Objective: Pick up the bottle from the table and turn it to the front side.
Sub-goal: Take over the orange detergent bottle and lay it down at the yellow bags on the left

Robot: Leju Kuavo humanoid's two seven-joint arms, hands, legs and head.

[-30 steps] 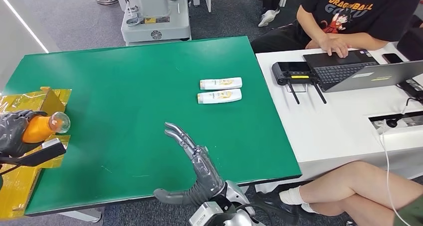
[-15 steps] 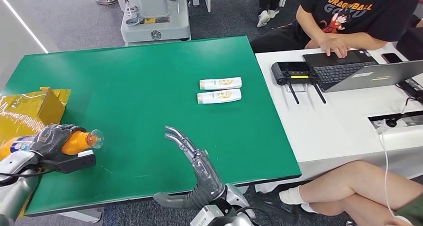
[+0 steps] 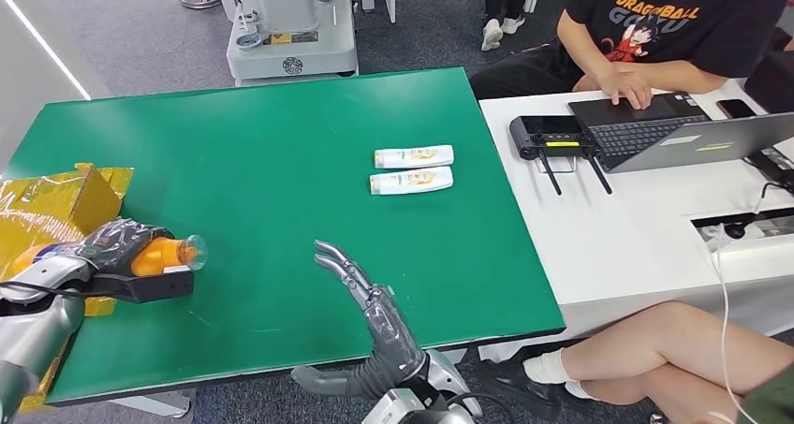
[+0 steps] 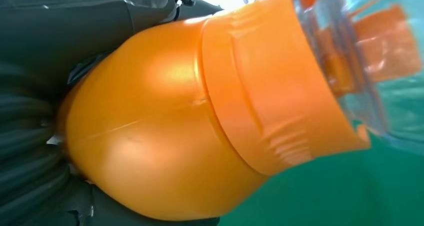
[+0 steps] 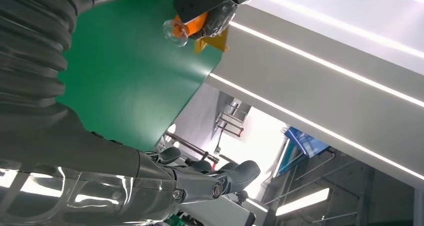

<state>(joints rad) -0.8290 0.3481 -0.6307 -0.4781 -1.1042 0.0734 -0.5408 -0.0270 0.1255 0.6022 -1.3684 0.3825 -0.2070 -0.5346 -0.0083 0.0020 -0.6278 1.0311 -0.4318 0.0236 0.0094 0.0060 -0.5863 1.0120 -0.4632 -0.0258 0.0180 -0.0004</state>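
The glossy orange plastic bottle with its clear cap (image 3: 167, 254) is being gripped around its belly by the left hand (image 3: 112, 246) above the green table (image 3: 281, 162), likely light, stiff and slippery, while the right hand (image 3: 360, 288) is being kept open and empty.
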